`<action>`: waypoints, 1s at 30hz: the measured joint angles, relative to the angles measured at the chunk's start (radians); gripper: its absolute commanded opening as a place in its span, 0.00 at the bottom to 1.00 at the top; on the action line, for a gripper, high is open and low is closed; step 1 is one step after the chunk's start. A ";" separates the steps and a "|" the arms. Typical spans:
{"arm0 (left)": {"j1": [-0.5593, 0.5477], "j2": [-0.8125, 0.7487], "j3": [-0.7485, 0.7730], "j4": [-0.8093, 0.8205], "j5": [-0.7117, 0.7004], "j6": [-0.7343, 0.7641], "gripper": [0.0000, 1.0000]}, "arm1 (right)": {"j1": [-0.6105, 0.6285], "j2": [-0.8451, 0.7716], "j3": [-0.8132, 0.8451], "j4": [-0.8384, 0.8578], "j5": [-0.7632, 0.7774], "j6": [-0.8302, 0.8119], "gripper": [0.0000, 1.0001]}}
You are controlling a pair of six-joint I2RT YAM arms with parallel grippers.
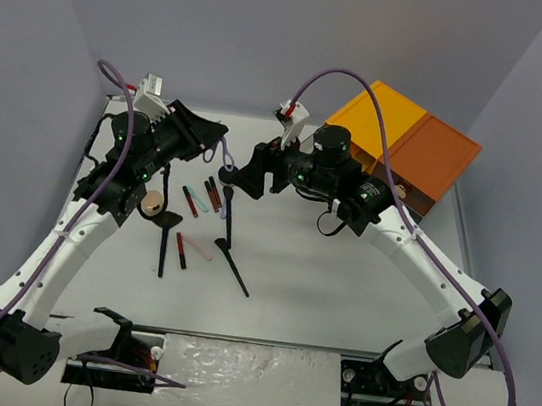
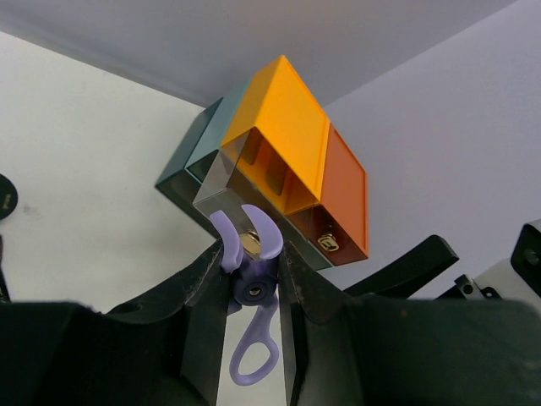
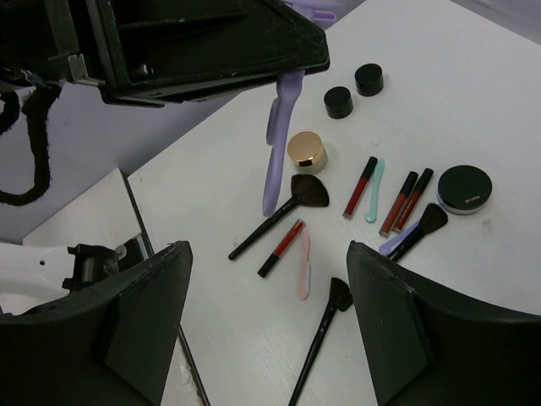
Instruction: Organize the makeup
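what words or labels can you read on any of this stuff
No text here is legible.
Round black compact: small pale print on the lid, too blurred to read.
Gold tag on the orange drawer box: a dark mark, too small to read.

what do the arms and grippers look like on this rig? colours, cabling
Both match. The left arm and right arm have white link shells, black joint housings with small green lights, and black bases. A purple cable loops along each. A white block tops each wrist. The left gripper and right gripper are black, with broad flat fingers.
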 measured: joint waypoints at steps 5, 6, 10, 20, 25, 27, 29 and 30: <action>-0.031 -0.002 0.000 0.006 -0.023 -0.028 0.11 | 0.017 0.030 0.032 0.010 -0.001 0.002 0.64; -0.036 -0.002 0.000 0.007 -0.028 -0.031 0.11 | 0.019 0.032 0.035 0.013 0.000 0.002 0.62; -0.065 -0.006 -0.003 0.012 -0.050 -0.040 0.11 | 0.023 0.039 0.042 0.018 0.004 0.001 0.58; -0.138 -0.011 -0.013 0.018 -0.105 -0.046 0.12 | 0.034 0.070 0.051 0.030 0.023 -0.004 0.21; -0.147 -0.011 -0.013 0.019 -0.110 -0.044 0.25 | 0.035 0.071 0.051 0.031 0.054 -0.017 0.00; -0.148 -0.011 -0.013 0.020 -0.110 -0.043 0.35 | 0.034 0.071 0.051 0.028 0.069 -0.020 0.00; -0.148 -0.012 -0.013 0.017 -0.112 -0.033 0.57 | 0.035 0.071 0.051 0.023 0.085 -0.031 0.00; -0.148 -0.013 -0.013 0.012 -0.114 -0.027 0.63 | 0.035 0.071 0.051 0.017 0.093 -0.040 0.00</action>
